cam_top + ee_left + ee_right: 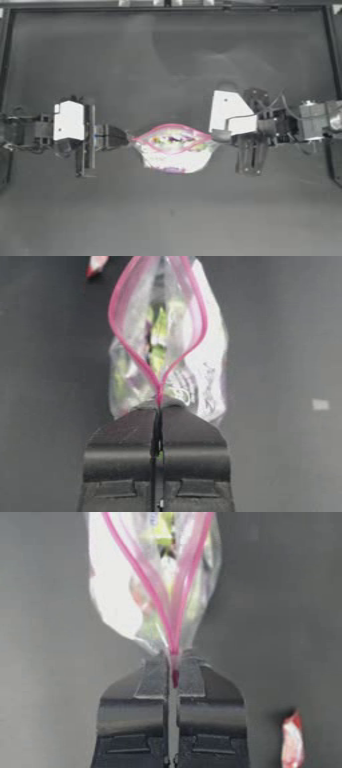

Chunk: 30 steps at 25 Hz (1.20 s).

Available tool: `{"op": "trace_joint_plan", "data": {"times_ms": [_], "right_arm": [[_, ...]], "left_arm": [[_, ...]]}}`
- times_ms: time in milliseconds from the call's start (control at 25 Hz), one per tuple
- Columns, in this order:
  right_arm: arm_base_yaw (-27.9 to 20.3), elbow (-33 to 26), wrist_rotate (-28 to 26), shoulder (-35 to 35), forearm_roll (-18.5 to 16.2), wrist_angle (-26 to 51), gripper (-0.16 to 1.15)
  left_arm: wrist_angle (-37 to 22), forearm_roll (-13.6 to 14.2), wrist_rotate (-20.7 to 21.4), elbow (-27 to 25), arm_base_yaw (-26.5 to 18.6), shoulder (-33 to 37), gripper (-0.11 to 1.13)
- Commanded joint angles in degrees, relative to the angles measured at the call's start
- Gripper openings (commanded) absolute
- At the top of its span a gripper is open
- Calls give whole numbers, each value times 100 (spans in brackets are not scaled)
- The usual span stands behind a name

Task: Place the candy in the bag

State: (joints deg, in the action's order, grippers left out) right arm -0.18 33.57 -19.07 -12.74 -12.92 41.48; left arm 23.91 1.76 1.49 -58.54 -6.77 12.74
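The bag (175, 156), a clear pouch with a pink seal strip and coloured sweets inside, hangs at the table's middle between both arms. My left gripper (132, 138) is shut on the rim's left end (159, 398). My right gripper (217, 136) is shut on the rim's right end (174, 662). The pink rim bows apart, so the mouth stands open. The candy (292, 744), red with a white patch, lies on the table beside my right gripper, apart from the bag (117, 597). From the left wrist the candy (95, 265) shows beyond the bag (200, 356). In the top view it is hidden.
A small whitish speck (320, 404) lies on the dark table (167, 65). A raised frame (330, 45) borders the table at the back and sides.
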Motion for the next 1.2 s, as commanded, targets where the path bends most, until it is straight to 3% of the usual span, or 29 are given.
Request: {"op": "trace_joint_plan", "data": {"times_ms": [40, 1200], "right_arm": [[0, -70, 0, -18, -18, -123, 6], [0, 141, -141, 633, -53, -765, 6]], "left_arm": [[44, 0, 0, 149, 0, -70, 3], [598, 0, -18, 290, 132, -967, 3]]}}
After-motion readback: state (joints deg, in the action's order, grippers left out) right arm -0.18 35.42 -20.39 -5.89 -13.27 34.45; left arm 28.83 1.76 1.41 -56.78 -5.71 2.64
